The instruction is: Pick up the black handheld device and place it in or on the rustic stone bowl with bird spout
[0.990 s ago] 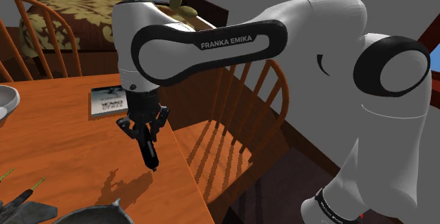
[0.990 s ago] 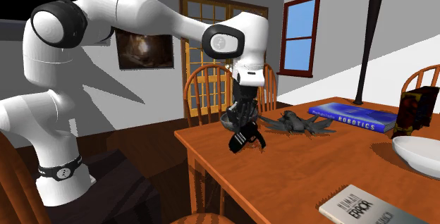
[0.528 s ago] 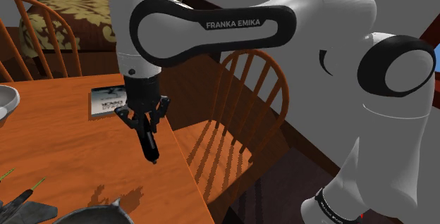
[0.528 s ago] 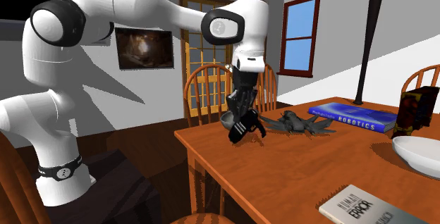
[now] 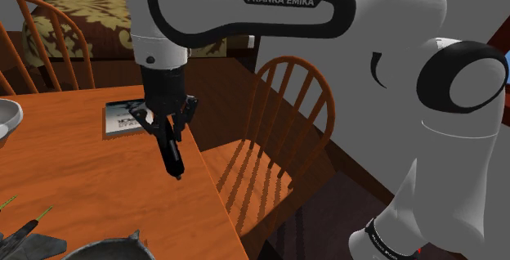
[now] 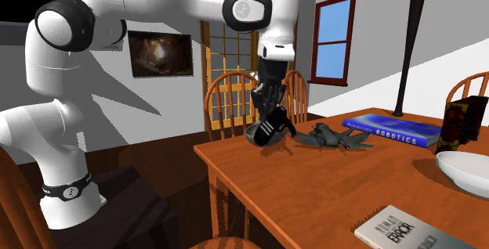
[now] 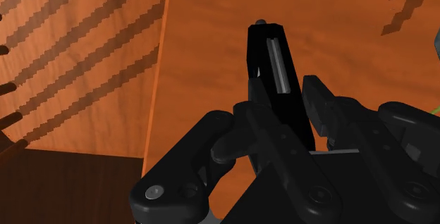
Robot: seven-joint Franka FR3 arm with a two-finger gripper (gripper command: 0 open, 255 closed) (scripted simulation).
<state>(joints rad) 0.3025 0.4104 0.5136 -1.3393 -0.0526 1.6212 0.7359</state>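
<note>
My gripper [image 5: 166, 127] is shut on the black handheld device [image 5: 174, 159], a slim dark bar that hangs tip-down above the wooden table [image 5: 73, 177] near its edge. In the second exterior view the gripper [image 6: 269, 114] holds the device [image 6: 272, 130] just in front of the dark grey stone bowl [image 6: 252, 135]. The bowl's rim [image 5: 110, 244] also peeks in at the shoulder view's bottom edge, well below the gripper. In the wrist view the black fingers [image 7: 259, 106] clasp the device [image 7: 273, 64], which points out over the table's orange surface.
A dark winged object [image 6: 327, 136] lies beside the bowl. A grey book [image 5: 123, 118] lies behind the gripper, a blue book [image 6: 392, 130] and a white bowl [image 6: 462, 169] farther along the table. A wooden chair [image 5: 282, 127] stands just off the table's edge.
The arm has lifted the held device higher above the table and carried it a little toward the second exterior view's right, nearer the stone bowl. The grip has stayed shut.
</note>
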